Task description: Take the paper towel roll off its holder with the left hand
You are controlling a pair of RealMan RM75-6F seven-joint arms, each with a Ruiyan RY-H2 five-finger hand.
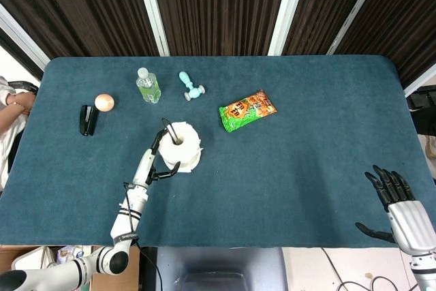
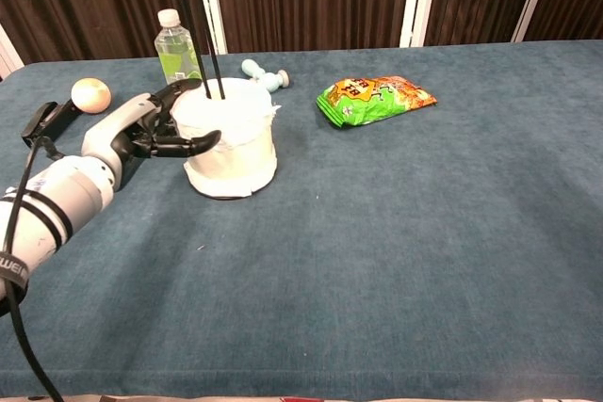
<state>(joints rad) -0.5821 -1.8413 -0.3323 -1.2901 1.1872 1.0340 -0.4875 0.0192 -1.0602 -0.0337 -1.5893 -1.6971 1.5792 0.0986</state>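
The white paper towel roll (image 1: pixel 182 148) (image 2: pixel 236 143) stands on its holder on the blue table, left of centre. The holder's black wire loop (image 2: pixel 193 25) sticks up through the core. My left hand (image 1: pixel 157 160) (image 2: pixel 151 129) grips the roll's left side, with the thumb across the front and the fingers curled round the back near the top. My right hand (image 1: pixel 398 206) hangs open at the table's near right corner, fingers spread, and holds nothing. It does not show in the chest view.
Behind the roll stand a water bottle (image 1: pixel 148 85) (image 2: pixel 175 44) and a teal dumbbell toy (image 1: pixel 191 85) (image 2: pixel 259 71). A green and orange snack bag (image 1: pixel 247 110) (image 2: pixel 375 99) lies to the right. A pale ball (image 1: pixel 103 101) (image 2: pixel 91 94) and a black stapler (image 1: pixel 87 119) lie far left.
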